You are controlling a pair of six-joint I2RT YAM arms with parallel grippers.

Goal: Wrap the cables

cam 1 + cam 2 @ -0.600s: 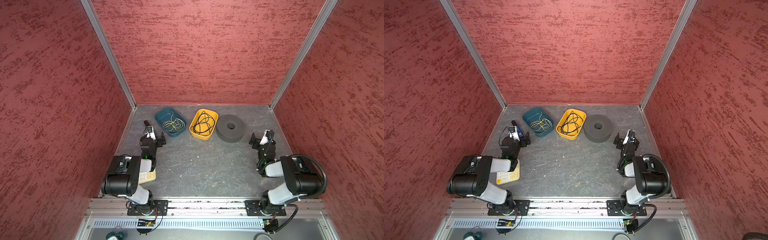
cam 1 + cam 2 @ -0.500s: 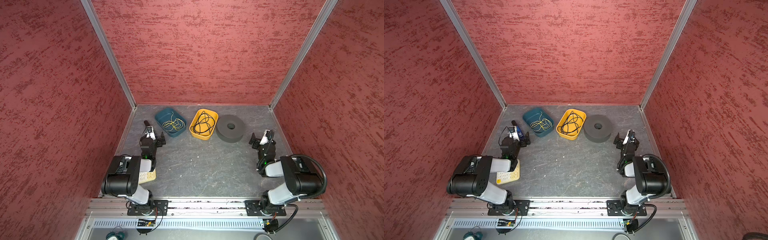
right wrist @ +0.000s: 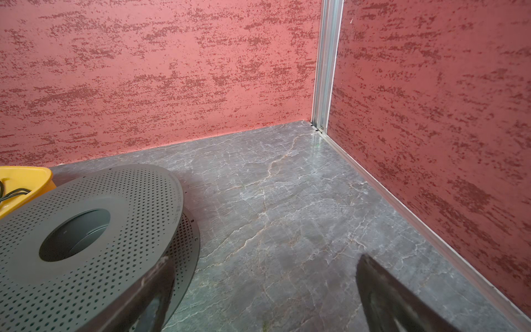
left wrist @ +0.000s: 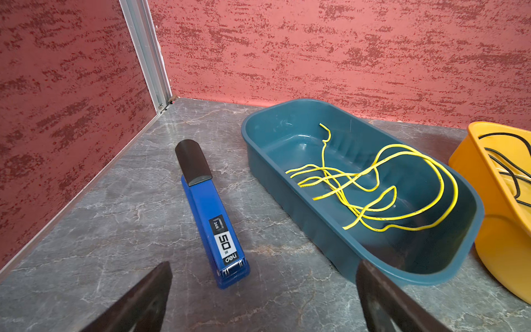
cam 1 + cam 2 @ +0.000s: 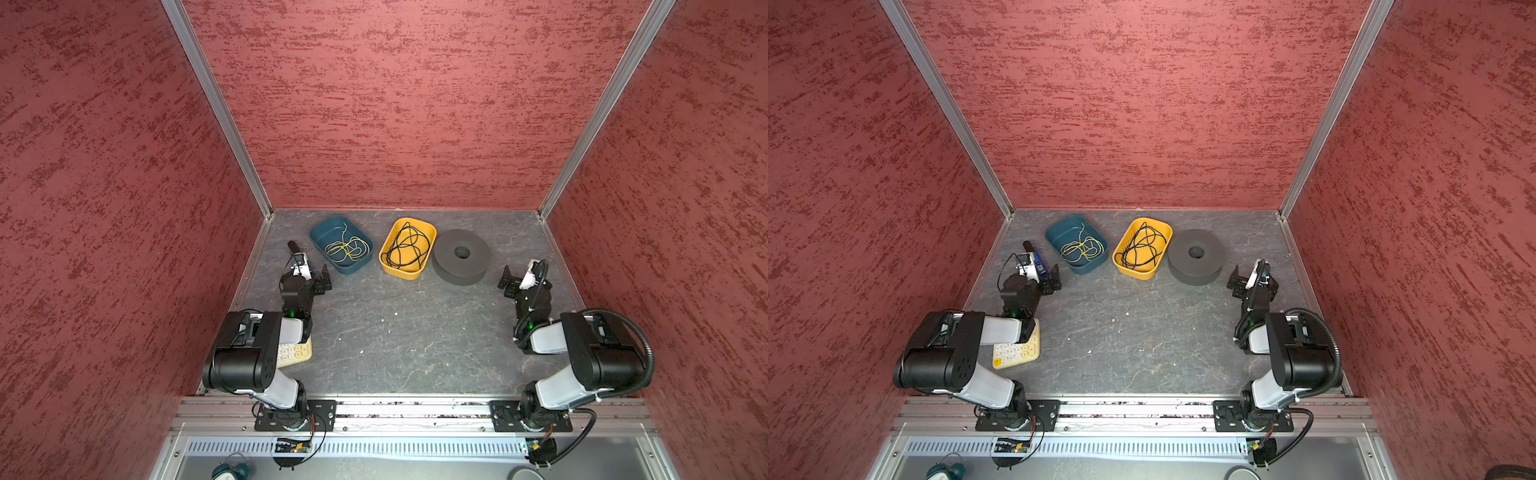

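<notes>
The cables, a black cord (image 5: 405,249) (image 5: 1144,245) and a yellow wire, lie in loose tangles, the cord inside the yellow tray (image 5: 401,272) (image 5: 1136,272) at the back middle and the wire inside the blue tray. A stretch of the cord (image 4: 511,169) shows in the left wrist view, and a short bit (image 3: 11,193) in the right wrist view. My left gripper (image 5: 311,272) (image 4: 264,267) stands open and empty, low over the table, before the blue tray. My right gripper (image 5: 521,274) (image 3: 264,261) is open and empty too, just right of the grey ring. Neither touches the cord.
The blue tray (image 5: 349,268) (image 4: 373,258) holds the yellow wire (image 4: 373,184). A grey perforated ring (image 5: 461,257) (image 3: 86,230) stands right of the yellow tray. A blue stapler (image 4: 212,218) (image 5: 1036,259) lies near the left wall, and a cream keypad (image 5: 1015,353) lies under the left arm.
</notes>
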